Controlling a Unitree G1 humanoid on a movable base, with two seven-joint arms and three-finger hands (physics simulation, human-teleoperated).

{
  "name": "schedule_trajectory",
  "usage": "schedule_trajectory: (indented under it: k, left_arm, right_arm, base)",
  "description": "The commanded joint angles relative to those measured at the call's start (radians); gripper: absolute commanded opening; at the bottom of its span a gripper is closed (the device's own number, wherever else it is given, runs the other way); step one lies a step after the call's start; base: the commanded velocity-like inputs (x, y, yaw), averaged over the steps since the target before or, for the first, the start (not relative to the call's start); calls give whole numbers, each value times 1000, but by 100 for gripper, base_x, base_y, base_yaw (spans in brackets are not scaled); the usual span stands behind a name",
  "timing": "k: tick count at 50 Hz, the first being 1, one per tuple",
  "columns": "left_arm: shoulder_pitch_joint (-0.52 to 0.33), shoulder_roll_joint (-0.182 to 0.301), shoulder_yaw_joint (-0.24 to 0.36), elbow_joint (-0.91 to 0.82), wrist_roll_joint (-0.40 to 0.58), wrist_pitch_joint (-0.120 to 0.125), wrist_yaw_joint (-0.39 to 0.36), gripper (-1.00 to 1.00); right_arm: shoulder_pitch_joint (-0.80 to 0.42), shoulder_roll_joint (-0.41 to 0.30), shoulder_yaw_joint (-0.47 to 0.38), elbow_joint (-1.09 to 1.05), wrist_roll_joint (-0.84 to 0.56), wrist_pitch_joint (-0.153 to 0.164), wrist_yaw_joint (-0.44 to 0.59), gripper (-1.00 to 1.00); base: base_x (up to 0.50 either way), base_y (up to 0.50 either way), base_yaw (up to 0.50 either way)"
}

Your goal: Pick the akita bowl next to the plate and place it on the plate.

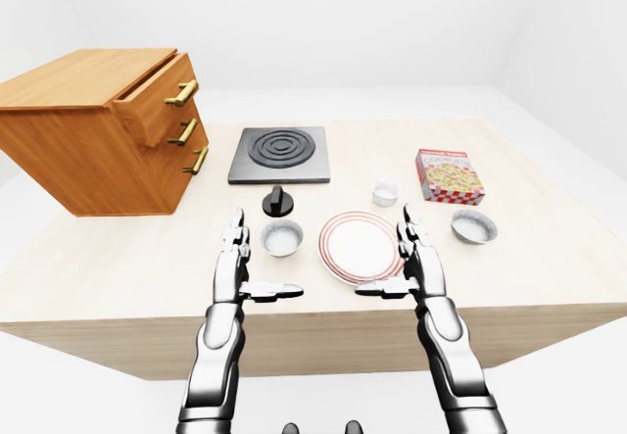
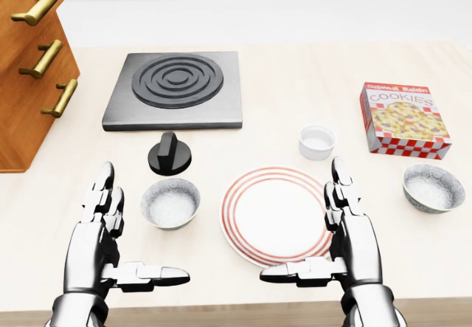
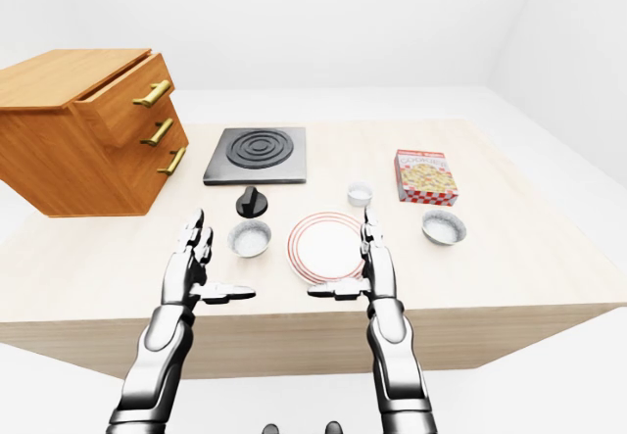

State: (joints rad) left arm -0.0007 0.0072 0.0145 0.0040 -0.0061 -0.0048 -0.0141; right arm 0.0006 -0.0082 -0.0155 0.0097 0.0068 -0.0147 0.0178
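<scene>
Tabletop point(image 2: 295, 76): wooden drawer cabinet point(image 1: 98, 130) top left, top drawer ajar; black burner plate point(image 2: 175, 89) w/ knob point(image 2: 169, 153) below; small white cup point(image 2: 317, 142); cookie box point(image 2: 404, 119) right.

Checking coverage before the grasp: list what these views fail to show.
- Wooden drawer cabinet: head view, cut off by the left and top edges.
- Plate: head view, its right rim hidden behind the right hand.
- Cookie box: eye views, print too small to read.
- Stove knob: marking not discernible.
</scene>
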Motion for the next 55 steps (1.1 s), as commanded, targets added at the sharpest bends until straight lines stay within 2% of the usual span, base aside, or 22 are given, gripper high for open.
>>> schedule_trajectory:
  k: [1,2,3,5,7,8,14,15,21,24,25,31,34,41,43,47,51,54,55]
  left_arm:
    - [-5,12,25,28,-8,-31,-21,100]
    - [-2,11,23,18,-7,-23,-20,100]
    - [-3,11,24,21,-8,-25,-19,100]
    - [-3,11,23,16,-8,-21,-18,100]
    - [-4,12,22,30,-2,-33,-17,100]
    - [1,11,19,16,3,-28,-14,100]
    - [-5,12,19,31,9,-41,-16,100]
    - [-5,13,20,40,9,-51,-18,100]
    - [0,13,16,25,28,-48,-11,100]
    - [-2,14,18,38,30,-61,-12,100]
    - [2,13,17,22,29,-48,-13,100]
    - [-4,15,19,49,36,-71,-11,100]
    - [2,13,16,31,40,-60,-10,100]
    - [2,13,17,33,41,-63,-10,100]
    - [-1,14,19,43,40,-70,-11,100]
    - [3,13,16,25,42,-58,-10,100]
    - [1,13,17,36,42,-66,-10,100]
    - [4,13,16,26,42,-60,-10,100]
    - [2,13,18,36,41,-67,-10,100]
  right_arm:
    - [-4,-14,-28,35,11,-41,30,100]
    - [-3,-14,-26,40,3,-50,27,100]
    - [-3,-15,-26,43,-6,-59,20,100]
    - [-3,-15,-26,43,-13,-62,14,100]
    - [-1,-16,-23,43,-33,-71,4,100]
    - [-1,-17,-22,45,-44,-73,-3,100]
    - [17,-13,-18,35,-25,-73,22,100]
    - [18,-12,-17,32,-28,-73,21,100]
    - [24,-7,-15,11,-5,-73,33,100]
    - [29,-4,-11,1,0,-73,35,100]
    - [30,-5,-9,1,0,-73,37,100]
    - [28,-4,-11,1,9,-73,37,100]
    - [29,-4,-10,-1,11,-72,38,100]
    - [33,-2,-9,-19,20,-62,41,100]
    - [33,-3,-10,-19,22,-59,40,100]
    - [28,-3,-12,-6,23,-70,39,100]
    - [31,-4,-11,-11,23,-65,39,100]
    - [31,-4,-11,-14,25,-61,40,100]
    - [29,-4,-13,-11,26,-63,40,100]
  base:
    - [0,0,0]
    - [0,0,0]
    - [0,0,0]
    - [0,0,0]
    - [0,0,0]
    - [0,0,0]
    - [0,0,0]
    - [0,0,0]
    - [0,0,0]
    - [0,0,0]
    - [0,0,0]
    - [0,0,0]
    - [0,0,0]
    - [-9,-17,0]
    - [-15,-31,0]
    - [-16,-31,0]
    - [-16,-31,0]
    - [-15,-31,0]
    - [-15,-31,0]
